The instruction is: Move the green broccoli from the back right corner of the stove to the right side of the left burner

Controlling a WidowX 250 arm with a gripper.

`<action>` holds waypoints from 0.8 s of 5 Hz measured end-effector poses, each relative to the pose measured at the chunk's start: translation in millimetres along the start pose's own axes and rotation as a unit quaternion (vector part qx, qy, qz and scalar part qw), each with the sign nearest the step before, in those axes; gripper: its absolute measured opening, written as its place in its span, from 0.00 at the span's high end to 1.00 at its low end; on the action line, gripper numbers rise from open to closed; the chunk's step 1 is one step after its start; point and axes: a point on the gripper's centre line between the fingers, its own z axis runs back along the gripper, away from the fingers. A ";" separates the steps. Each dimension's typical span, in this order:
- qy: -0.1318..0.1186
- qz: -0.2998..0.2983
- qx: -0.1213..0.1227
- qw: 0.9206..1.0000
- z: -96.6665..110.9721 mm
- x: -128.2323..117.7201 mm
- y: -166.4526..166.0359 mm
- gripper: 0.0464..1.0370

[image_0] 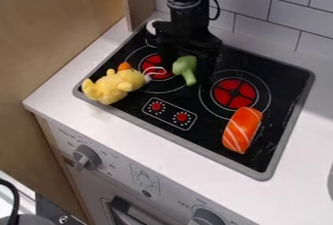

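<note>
The black gripper (186, 64) hangs over the back left part of the stove top, its two fingers wide apart. Between them is a green toy broccoli (185, 66), head up and stalk pointing down toward the front; whether the fingers touch it I cannot tell. Just left of the gripper, a yellow plush toy (114, 85) lies across the stove's left edge, with a small orange piece (124, 66) beside it. An orange toy salmon piece with pale stripes (242, 129) rests at the front right of the stove.
The black stove top (214, 126) has red burner discs and two red printed knobs, inside a grey rim. White counter (130, 126) surrounds it. A tiled wall (273, 5) rises behind, a wooden panel (58, 29) stands left, and oven knobs (86, 157) project at the front.
</note>
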 end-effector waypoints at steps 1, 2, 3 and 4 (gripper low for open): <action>-0.011 0.001 -0.004 1.000 19.1 -4.4 -2.7 0.04; -0.005 0.009 -0.016 1.000 32.4 -10.5 -4.5 0.04; -0.007 0.016 -0.020 1.000 40.1 -10.8 -5.0 0.04; -0.005 0.020 -0.021 1.000 46.1 -9.1 -5.3 0.04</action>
